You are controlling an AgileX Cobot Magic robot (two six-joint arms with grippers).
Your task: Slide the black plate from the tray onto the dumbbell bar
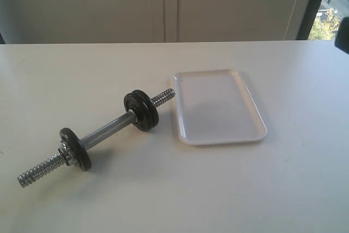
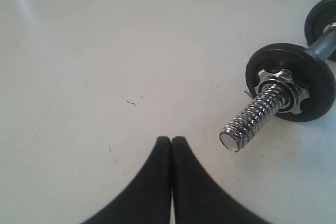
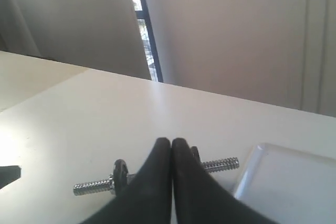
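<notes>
White table (image 1: 218,200) fills the lower three quarters of the exterior view, from the front edge up to a pale wall. Right of centre lies the tray (image 1: 218,107), and it is bare. From lower left up to the centre runs the bar (image 1: 109,128), flat on the table. Its upper threaded end is just beside the tray's left rim; whether they touch I cannot tell.

Three black discs sit on the bar, one well apart from the other two. The lower disc (image 1: 76,148) is in the lower left. The upper two are together near the centre, close to the tray.

No loose plate shows in any view. With the tray bare, the plate is probably already on the bar at the upper discs, so the task looks finished or nearly so. I cannot tell it from its neighbours.

Only a dark bit of one arm appears in the exterior view. Only the wrist views show the gripper fingers. The left gripper (image 2: 171,139) has its fingers pressed together, holding nothing, over bare table near the bar's threaded end. That view best shows the silver nut (image 2: 278,85) against the lower disc. The right gripper (image 3: 171,141) is also pressed together and empty, high above the table. Its view shows the bar beyond the fingers, a tray corner at lower right, and a window strip at the top.
</notes>
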